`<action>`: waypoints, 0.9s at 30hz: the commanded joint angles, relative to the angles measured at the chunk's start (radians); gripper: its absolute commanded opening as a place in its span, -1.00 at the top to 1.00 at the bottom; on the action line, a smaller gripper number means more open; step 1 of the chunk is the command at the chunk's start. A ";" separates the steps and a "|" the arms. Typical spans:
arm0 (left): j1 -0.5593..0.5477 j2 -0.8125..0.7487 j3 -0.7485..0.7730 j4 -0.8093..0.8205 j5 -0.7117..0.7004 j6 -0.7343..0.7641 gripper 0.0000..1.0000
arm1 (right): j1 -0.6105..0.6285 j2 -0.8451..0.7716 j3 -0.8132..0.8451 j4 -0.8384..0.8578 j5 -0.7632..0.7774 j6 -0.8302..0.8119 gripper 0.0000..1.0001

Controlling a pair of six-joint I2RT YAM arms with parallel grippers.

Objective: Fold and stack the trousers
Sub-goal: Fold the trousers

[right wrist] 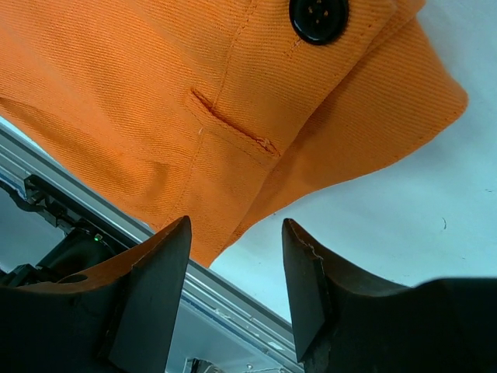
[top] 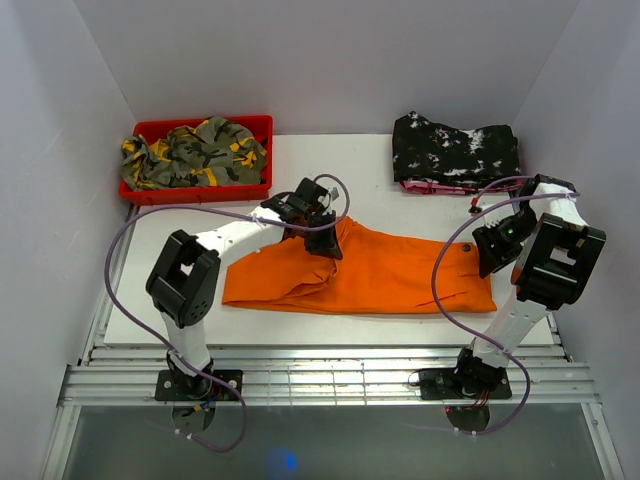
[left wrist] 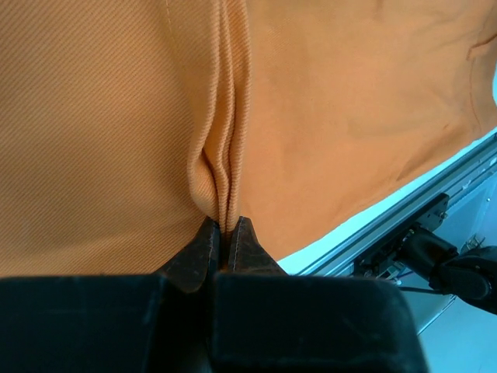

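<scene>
BENCH VIEW: The orange trousers (top: 370, 275) lie flat across the middle of the white bench (top: 350, 160), stretched from 9 o'clock to 3 o'clock as seen from overhead. The left hand (left wrist: 227, 229), its fingers pressed together, pinches a raised ridge of the fabric near the garment's middle. The right hand (right wrist: 237, 233), fingers spread and holding nothing, hangs at the 3 o'clock end, by the waistband corner with its black button (right wrist: 318, 17). A red bin (top: 195, 192) of camouflage cloth (top: 195, 152) sits at 11 o'clock; a black speckled garment (top: 455, 150) lies at 1 o'clock.
</scene>
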 commanded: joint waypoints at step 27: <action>0.829 -0.312 -0.128 -0.386 0.339 0.760 -0.96 | -0.031 -0.051 0.111 -0.043 -0.135 0.051 -0.11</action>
